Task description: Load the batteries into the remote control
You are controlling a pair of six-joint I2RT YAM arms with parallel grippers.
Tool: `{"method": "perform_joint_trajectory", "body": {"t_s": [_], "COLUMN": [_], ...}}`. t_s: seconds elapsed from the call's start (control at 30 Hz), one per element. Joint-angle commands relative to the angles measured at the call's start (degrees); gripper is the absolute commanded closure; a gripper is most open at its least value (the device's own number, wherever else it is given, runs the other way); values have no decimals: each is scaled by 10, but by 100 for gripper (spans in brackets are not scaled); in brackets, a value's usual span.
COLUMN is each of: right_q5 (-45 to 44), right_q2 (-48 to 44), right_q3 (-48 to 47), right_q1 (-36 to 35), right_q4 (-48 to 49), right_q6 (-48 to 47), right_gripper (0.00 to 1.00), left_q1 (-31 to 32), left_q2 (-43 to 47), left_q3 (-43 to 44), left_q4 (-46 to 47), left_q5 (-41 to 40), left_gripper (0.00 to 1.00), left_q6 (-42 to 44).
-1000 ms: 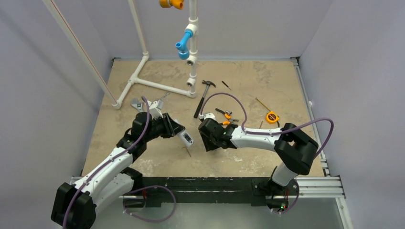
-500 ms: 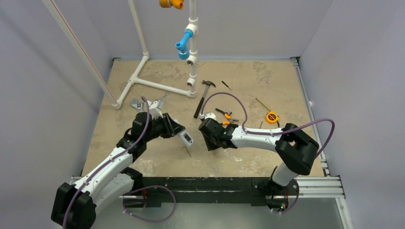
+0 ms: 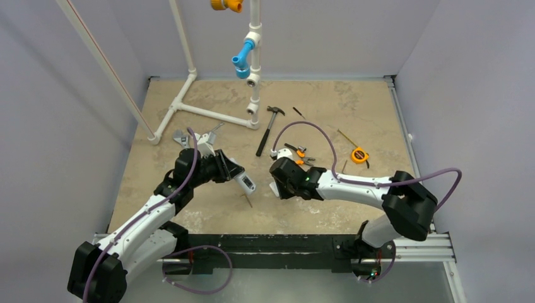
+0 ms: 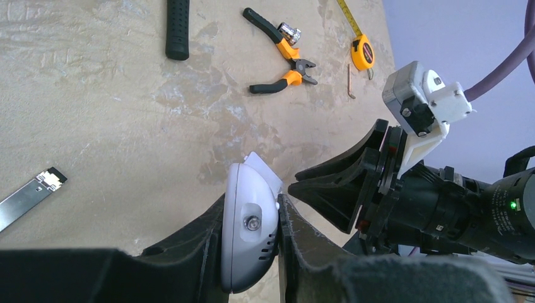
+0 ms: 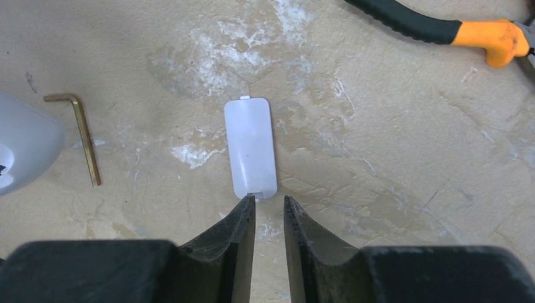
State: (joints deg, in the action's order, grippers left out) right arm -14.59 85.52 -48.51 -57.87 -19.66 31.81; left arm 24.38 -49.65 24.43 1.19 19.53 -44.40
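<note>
Two hands | left hand (image 4: 250,211) clenched on remote control (image 4: 249,243) | right hand (image 5: 269,203) narrowly parted, grasping nothing, fingertips (image 5: 243,218) at end of white battery cover (image 5: 251,148) flat on tabletop (image 5: 391,132)

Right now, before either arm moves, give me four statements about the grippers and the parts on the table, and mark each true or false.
1. The left gripper clamps the remote control. True.
2. The right gripper holds the battery cover. False: the cover lies flat on the table just beyond the gripper's tips, and nothing is between the jaws.
3. The hex key lies on the table, apart from the cover. True.
4. The pliers lie on top of the cover. False: they lie well off to one side of it.
</note>
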Motion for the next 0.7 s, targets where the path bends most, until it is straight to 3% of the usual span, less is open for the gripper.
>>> {"method": "perform_joint_trajectory", "body": {"t_s": [0.0, 0.03, 0.1, 0.13, 0.23, 0.5, 0.67], "right_q5": [-51, -52, -40, -24, 39, -5, 39], "right_q2": [-39, -51, -76, -83, -97, -169, -160], "right_q3": [21, 30, 49, 55, 63, 126, 105], "right_q1": [0, 3, 20, 37, 94, 106, 109], "right_q4": [36, 52, 89, 103, 125, 231, 183], "right_q6": [8, 6, 4, 2, 8, -1, -14], "right_gripper": [73, 64, 31, 24, 19, 9, 8], "left_q1": [-3, -3, -3, -3, -3, -3, -3], "left_q2": [0, 1, 4, 6, 12, 17, 18], "left_q3": [16, 16, 17, 17, 18, 18, 19], "left_q4": [29, 29, 26, 23, 17, 13, 13], "left_q5": [8, 8, 7, 7, 3, -2, -3], "left_gripper": [100, 100, 100, 100, 100, 100, 100], "left_q6": [-8, -8, -7, -6, -4, -4, -3]}}
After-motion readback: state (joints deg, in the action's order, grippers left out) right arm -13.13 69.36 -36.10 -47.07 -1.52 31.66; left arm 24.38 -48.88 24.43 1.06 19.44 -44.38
